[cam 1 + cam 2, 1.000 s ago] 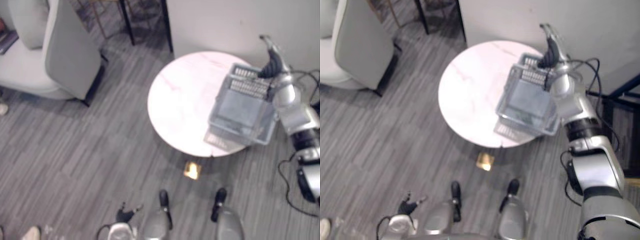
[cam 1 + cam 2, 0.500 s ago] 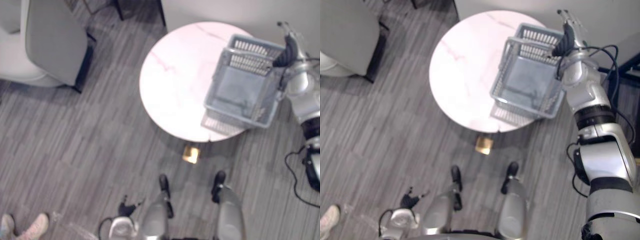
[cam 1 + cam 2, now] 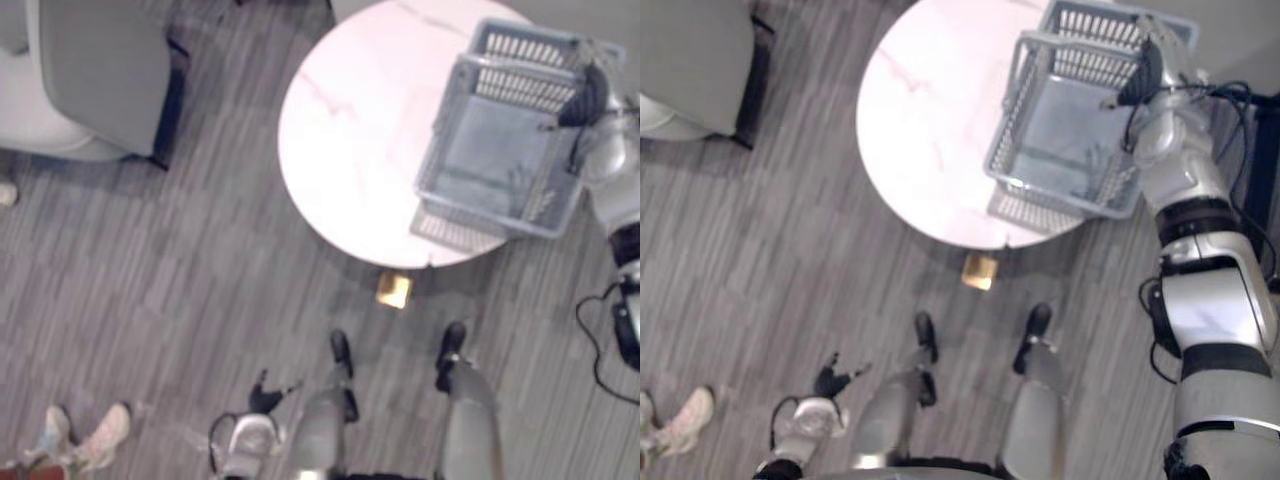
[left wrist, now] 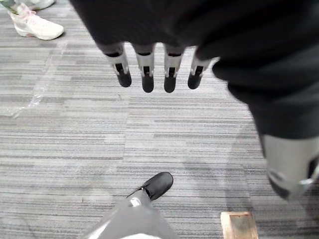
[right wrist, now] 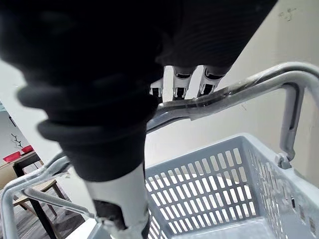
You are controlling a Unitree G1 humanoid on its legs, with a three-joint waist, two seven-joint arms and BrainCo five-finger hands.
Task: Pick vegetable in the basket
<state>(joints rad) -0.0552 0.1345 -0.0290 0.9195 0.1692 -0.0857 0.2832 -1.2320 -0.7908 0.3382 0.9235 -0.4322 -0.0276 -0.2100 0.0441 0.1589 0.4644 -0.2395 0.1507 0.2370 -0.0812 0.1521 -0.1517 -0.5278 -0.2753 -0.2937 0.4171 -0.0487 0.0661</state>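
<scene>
Right hand (image 3: 588, 100) holds the grey slotted plastic basket (image 3: 515, 85) by its handle, hooked between fingers and thumb, above the right edge of the round white marble table (image 3: 350, 130); the basket looks bare. Left hand (image 4: 147, 64), fingers slack, hangs at about table-top height

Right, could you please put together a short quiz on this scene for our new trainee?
1. The basket hangs by its handle from:
A) a wall hook
B) the right hand
C) a person's hand
2. True or false: the left hand has straight fingers and holds nothing.
3. Fill in the gap: the small tan square lies on the ___, close to the edge of the round table.
Key: 1 B; 2 true; 3 floor.
</scene>
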